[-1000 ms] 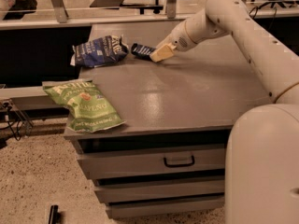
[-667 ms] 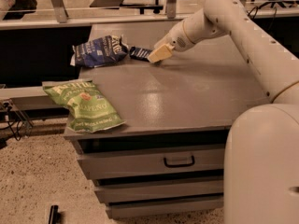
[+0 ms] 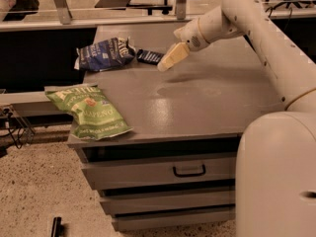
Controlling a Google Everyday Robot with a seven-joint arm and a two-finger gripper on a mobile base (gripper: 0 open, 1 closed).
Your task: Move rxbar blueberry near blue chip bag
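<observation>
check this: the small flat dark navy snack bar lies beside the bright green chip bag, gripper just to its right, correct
No. The camera view shows the small flat dark navy snack bar beside the wrinkly dark blue foil chip bag, not the bright green chip bag, which lies nearer the front. The gripper is just to its right.

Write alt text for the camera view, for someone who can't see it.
A white robot arm's end effector hovers over a gray table, just right of the rxbar blueberry, which lies beside the blue chip bag at the far left. A green chip bag overhangs the table's near left edge.
</observation>
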